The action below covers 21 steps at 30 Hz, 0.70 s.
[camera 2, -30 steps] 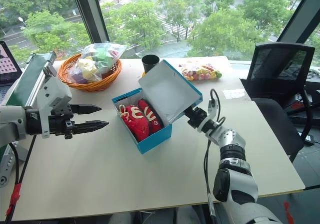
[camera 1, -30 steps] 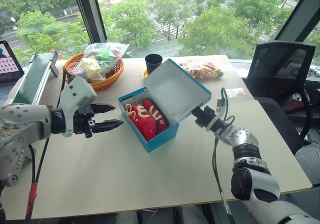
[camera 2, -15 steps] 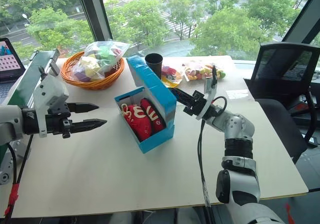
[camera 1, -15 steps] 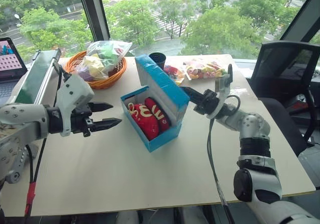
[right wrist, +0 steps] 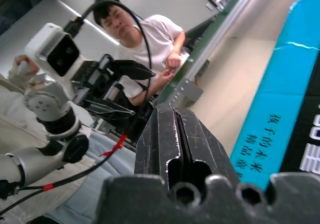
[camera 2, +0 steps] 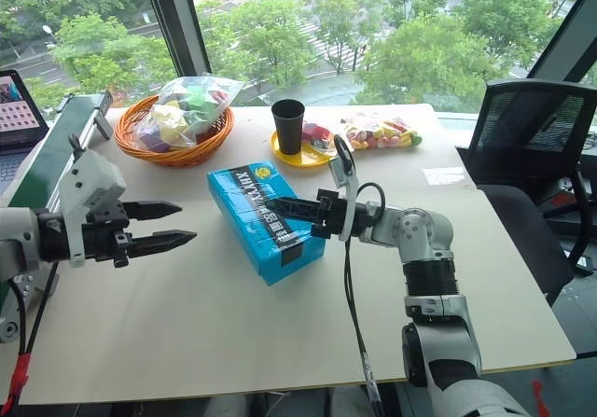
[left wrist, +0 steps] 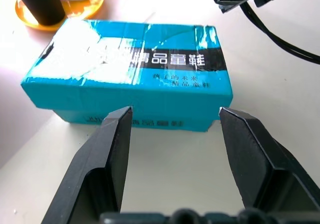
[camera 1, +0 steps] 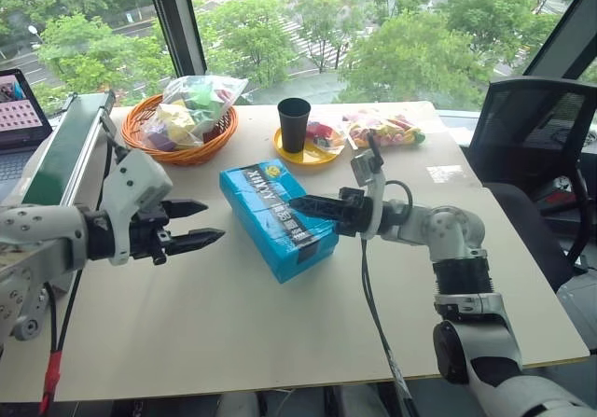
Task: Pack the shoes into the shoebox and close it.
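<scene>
Left wrist view: turquoise shoebox [left wrist: 135, 78] lid shut, black band w/ white lettering; left pincer [left wrist: 175, 134] open, right pincer [camera 2: 280, 206] closed.

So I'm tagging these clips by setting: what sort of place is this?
Probably an upper-floor office or lab used for robot trials: large windows look down on treetops and a street, a black office chair stands beside the pale table, and a laptop sits to one side.

Left gripper [camera 1: 203, 224] agape; right gripper [camera 1: 300, 206] clamped, pointing left
</scene>
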Motion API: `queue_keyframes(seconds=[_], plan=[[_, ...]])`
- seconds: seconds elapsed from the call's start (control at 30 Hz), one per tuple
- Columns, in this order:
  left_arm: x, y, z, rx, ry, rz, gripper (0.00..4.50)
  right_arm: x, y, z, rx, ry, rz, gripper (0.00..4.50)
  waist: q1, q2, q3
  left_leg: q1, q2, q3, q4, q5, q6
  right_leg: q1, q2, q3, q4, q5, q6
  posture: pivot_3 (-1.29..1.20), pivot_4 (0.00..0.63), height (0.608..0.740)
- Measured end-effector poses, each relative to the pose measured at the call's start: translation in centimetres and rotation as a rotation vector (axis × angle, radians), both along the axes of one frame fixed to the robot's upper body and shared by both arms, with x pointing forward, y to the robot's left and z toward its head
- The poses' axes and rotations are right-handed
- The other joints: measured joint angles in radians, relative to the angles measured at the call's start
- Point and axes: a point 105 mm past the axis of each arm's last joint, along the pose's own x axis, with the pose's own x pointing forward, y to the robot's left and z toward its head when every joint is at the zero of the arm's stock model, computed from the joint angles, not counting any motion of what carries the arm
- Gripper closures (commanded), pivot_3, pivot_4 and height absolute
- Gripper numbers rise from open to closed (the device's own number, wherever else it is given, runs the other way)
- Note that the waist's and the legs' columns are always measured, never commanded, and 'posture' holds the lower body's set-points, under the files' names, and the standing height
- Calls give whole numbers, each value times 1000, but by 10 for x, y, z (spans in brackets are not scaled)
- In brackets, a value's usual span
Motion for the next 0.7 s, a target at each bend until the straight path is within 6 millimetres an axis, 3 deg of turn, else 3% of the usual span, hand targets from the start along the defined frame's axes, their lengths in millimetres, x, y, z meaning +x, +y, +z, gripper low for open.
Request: queue_keyframes(seconds=[0.1,0.23,0.27,0.3,0.33,0.43,0.57,0.7], plan=[[-2,1,1,7,-7,13,1560,10,7,12,-17,-36,-7,4424,-5,0,0,0,0,0,0,0,0,-1,1,1,0,0,0,0,150,737],[-4,0,-2,1,-5,17,1560,16,35,22,-123,-173,32,4424,-6,0,0,-1,2,1,0,0,0,-2,2,2,0,0,0,0,150,737],[-4,-1,-3,0,-6,18,1560,19,44,16,-170,-209,41,4424,-6,0,0,0,2,1,0,0,0,-2,3,2,0,0,0,0,150,737],[-4,-2,-3,-3,-8,21,1560,25,60,-4,-292,-271,48,4424,-7,0,0,0,3,2,0,0,0,-2,3,3,0,0,0,0,150,737],[-4,-2,-3,-3,-9,21,1560,26,61,-7,-305,-277,49,4424,-7,0,0,0,3,2,0,0,0,-2,3,3,0,0,0,0,150,737],[-5,-3,-6,-10,-10,29,1560,31,75,-50,-460,-326,67,4424,-3,0,0,-2,3,2,0,1,-2,-2,3,3,0,0,0,0,150,737],[-7,-5,-12,-28,4,31,1560,40,90,-59,-523,-445,60,4424,-11,-2,-2,4,5,3,1,1,-4,2,4,3,1,1,-1,0,150,737],[-9,-8,-13,-20,-3,27,1560,45,92,-65,-572,-558,38,4424,-19,-2,-2,12,6,3,0,0,-4,8,5,4,3,2,-3,0,150,737]])
